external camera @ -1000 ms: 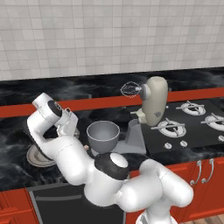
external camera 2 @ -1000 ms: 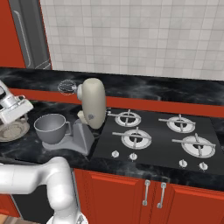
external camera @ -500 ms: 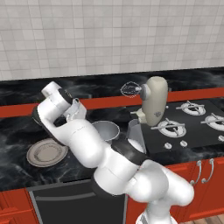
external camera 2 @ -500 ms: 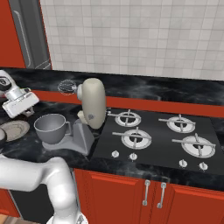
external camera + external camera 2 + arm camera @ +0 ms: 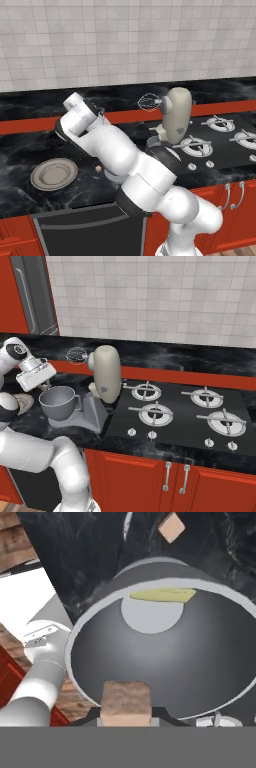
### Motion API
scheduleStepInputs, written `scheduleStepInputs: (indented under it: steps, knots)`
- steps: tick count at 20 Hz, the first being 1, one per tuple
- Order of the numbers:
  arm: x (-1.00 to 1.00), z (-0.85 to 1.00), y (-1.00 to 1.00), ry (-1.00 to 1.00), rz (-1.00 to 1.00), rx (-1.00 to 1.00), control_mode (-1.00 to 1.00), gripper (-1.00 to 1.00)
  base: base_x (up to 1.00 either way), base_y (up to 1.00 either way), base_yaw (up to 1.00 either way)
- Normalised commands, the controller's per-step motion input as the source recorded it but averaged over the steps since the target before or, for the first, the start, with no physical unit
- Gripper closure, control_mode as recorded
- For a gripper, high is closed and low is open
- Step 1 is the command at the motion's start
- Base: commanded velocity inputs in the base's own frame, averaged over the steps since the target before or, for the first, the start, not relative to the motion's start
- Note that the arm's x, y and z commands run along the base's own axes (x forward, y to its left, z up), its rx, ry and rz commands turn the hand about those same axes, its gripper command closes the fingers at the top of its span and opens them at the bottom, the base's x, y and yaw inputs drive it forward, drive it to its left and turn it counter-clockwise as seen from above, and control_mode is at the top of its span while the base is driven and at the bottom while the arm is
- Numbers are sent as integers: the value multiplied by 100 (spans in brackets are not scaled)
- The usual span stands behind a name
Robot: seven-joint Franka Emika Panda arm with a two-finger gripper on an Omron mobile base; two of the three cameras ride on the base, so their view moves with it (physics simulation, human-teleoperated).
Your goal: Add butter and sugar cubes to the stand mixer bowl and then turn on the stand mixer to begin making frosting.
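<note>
Hovering over the stand mixer bowl (image 5: 165, 657), the claw (image 5: 126, 709) pinches one sugar cube (image 5: 125, 702); the butter (image 5: 162, 594) is in, another cube (image 5: 171, 527) waits on the surface (image 5: 75, 552), mixer unstarted.

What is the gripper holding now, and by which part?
The gripper holds one sugar cube by its opposite sides, above the stand mixer bowl.

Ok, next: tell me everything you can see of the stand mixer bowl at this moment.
The stand mixer bowl is a round, deep, plain grey bowl that looks like metal. It stands upright on the stand mixer's flat grey base, left of the column, on the black counter. In the hand view the yellow butter lies inside against its wall. The gripper hangs just above its rim, shut on a tan sugar cube. Another cube lies on the counter outside.
</note>
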Motion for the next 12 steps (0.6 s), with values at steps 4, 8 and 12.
scheduleStepInputs:
  steps: [4, 8, 12]
  knots:
    - [0, -43, -26, -1, 0, 0, -100, 100, 0, 0, 0]
    - [0, -41, -19, 0, 0, 0, -100, 100, 0, 0, 0]
    - [0, -26, -4, 0, 0, 0, -100, 100, 0, 0, 0]
